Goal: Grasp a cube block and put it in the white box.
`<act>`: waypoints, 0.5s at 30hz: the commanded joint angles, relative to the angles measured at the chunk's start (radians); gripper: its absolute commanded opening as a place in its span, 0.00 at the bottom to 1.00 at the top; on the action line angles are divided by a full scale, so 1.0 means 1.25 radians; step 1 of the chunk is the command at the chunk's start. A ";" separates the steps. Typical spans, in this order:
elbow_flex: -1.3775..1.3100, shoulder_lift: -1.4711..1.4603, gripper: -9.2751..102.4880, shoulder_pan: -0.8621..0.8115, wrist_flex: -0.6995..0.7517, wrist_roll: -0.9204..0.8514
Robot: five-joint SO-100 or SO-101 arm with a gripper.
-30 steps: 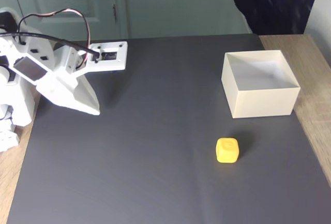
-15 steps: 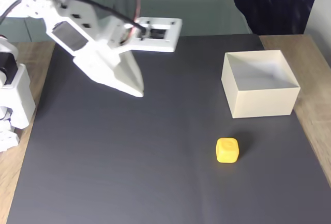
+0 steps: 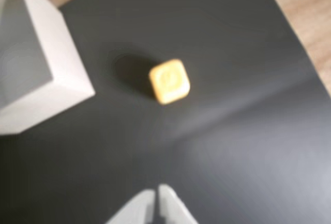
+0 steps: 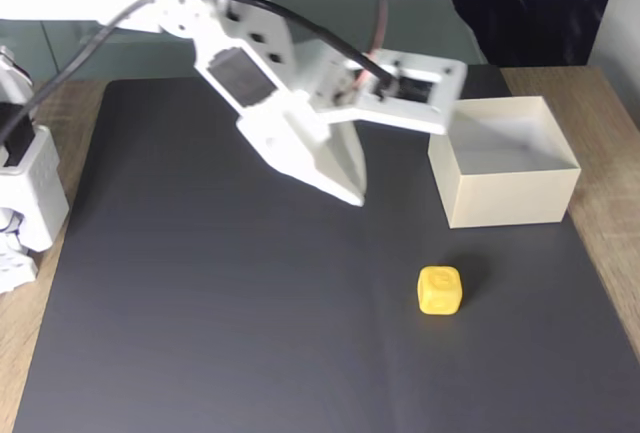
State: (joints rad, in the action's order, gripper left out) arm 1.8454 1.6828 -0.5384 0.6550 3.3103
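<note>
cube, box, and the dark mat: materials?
Cube block: likely moulded plastic or rubber, matte yellow, rounded edges. White box: thin cream walls, maybe card or printed plastic; can't tell. Mat: dark matte sheet with a visible fold crease, so flexible.

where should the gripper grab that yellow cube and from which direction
Probably from straight above, closing on two opposite flat side faces of the cube block. It sits flat on the dark mat, apart from the white box, all sides free. The gripper looks shut.
</note>
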 commanded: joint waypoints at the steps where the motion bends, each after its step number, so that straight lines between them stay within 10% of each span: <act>1: -0.131 -0.085 0.10 -0.015 -0.012 0.006; 15: -0.361 -0.357 0.10 -0.002 -0.011 0.016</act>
State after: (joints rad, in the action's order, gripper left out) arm 1.4496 1.2395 -0.5507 0.6550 3.3211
